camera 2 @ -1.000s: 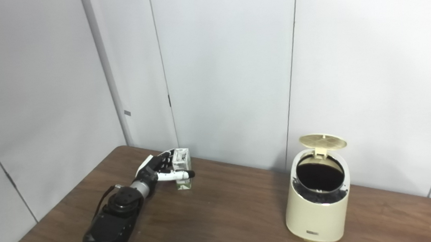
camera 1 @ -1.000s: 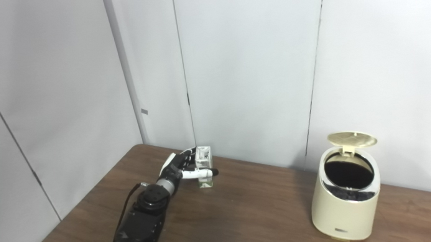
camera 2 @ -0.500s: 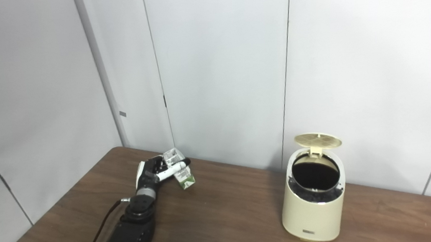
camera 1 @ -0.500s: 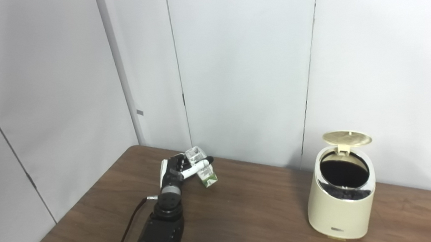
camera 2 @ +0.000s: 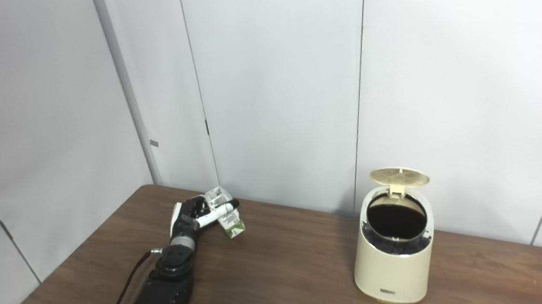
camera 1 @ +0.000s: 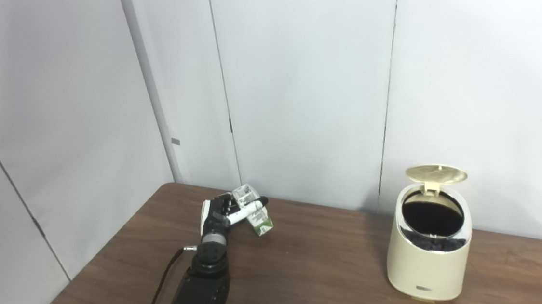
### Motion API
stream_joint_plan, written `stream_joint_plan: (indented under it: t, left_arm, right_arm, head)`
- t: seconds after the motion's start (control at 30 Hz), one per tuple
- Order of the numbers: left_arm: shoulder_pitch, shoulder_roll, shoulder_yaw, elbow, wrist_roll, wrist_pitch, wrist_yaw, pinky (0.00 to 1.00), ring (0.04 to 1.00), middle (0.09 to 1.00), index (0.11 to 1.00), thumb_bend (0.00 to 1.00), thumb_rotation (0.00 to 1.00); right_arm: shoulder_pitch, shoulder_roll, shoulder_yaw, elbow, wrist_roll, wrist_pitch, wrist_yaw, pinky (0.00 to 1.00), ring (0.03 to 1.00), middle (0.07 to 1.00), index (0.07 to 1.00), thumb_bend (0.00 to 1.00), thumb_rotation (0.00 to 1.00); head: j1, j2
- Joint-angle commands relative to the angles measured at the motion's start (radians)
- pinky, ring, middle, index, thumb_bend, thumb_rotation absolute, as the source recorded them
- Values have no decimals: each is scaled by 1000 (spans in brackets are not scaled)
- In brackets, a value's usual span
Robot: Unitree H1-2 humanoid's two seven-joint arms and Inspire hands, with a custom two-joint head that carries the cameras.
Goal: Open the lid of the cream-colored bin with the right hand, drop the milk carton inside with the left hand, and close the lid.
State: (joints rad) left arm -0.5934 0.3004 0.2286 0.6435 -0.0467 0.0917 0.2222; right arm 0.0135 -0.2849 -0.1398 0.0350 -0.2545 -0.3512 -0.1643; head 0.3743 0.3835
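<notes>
A small white and green milk carton [camera 1: 255, 213] is tilted at the back left of the table, with my left hand [camera 1: 225, 212] shut on it, thumb across its front. Its lower corner is at or just above the wood. The cream-colored bin [camera 1: 428, 250] stands at the right with its round lid [camera 1: 436, 174] flipped up, showing a dark inside. The same bin [camera 2: 396, 252] and carton [camera 2: 226, 214] show in the right eye view. My right hand is out of the picture.
The brown wooden table [camera 1: 309, 270] runs up to grey wall panels [camera 1: 304, 86] right behind the carton and bin. A black cable [camera 1: 158, 291] trails along the left forearm.
My left hand closed on the carton and tipped it from upright to tilted, the forearm swinging right. The camera shifted a little. Over the last half second almost nothing moved.
</notes>
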Motion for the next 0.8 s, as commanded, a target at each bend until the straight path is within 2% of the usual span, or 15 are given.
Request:
stream_joint_plan:
  t: [0.0, 0.03, 0.07, 0.2, 0.23, 0.27, 0.3, 0.4, 0.47, 0.57, 0.67, 0.77]
  left_arm:
    - [-14, -21, -1, -100, 2, -73, 8, 672, 684, 634, 481, 522, 44]
    - [7, -40, -14, -161, 19, -111, 15, 572, 602, 579, 466, 519, 17]
    - [23, -53, -23, -206, 31, -137, 21, 526, 563, 557, 462, 519, 9]
    - [92, -125, -62, -414, 55, -305, 15, 432, 463, 496, 474, 523, 0]
    - [107, -145, -72, -475, 74, -333, 20, 414, 472, 485, 474, 511, 0]
    - [117, -158, -78, -514, 87, -351, 23, 407, 473, 485, 473, 508, 0]
    - [125, -168, -84, -549, 102, -370, 25, 399, 471, 484, 473, 507, 0]
    - [142, -191, -114, -641, 188, -477, 25, 386, 453, 479, 483, 505, 0]
    - [147, -210, -134, -696, 224, -528, 21, 408, 457, 475, 485, 504, 0]
    - [152, -232, -171, -769, 288, -554, 12, 385, 450, 478, 483, 505, 0]
    - [149, -227, -238, -809, 272, -561, -6, 391, 458, 478, 480, 504, 0]
    - [138, -214, -295, -824, 285, -561, 7, 377, 453, 483, 479, 504, 0]
  right_arm:
    - [46, 48, 23, 41, -2, -24, -10, 397, 576, 657, 498, 482, 177]
    - [44, 50, 25, 43, -3, -24, -9, 413, 589, 660, 499, 482, 177]
    - [43, 52, 28, 45, -4, -24, -9, 417, 593, 661, 499, 483, 177]
    - [42, 70, 45, 15, -11, 5, -2, 425, 604, 666, 499, 483, 178]
    - [40, 78, 50, 4, -22, 14, -6, 417, 608, 675, 604, 380, 525]
    - [38, 84, 55, -2, -31, 21, -10, 414, 608, 677, 630, 342, 603]
    - [35, 90, 58, -5, -38, 23, -14, 412, 608, 678, 643, 321, 639]
    - [23, 114, 70, -4, -57, 21, -24, 387, 583, 672, 655, 271, 639]
    - [17, 129, 77, -10, -91, 41, -35, 439, 607, 675, 661, 239, 628]
    - [4, 150, 95, 1, -131, 41, -57, 510, 651, 685, 664, 172, 589]
    - [-10, 161, 114, 25, -150, 22, -75, 527, 664, 690, 668, 156, 556]
    - [-31, 171, 127, 53, -179, 3, -106, 517, 652, 681, 671, 141, 513]
  head:
    - [-6, -1]
    - [-17, 2]
    - [-17, 2]
    - [-54, 4]
    - [-69, 4]
    - [-72, 4]
    - [-81, 4]
    - [-115, 0]
    - [-129, -3]
    - [-154, -11]
    - [-177, -18]
    - [-197, -21]
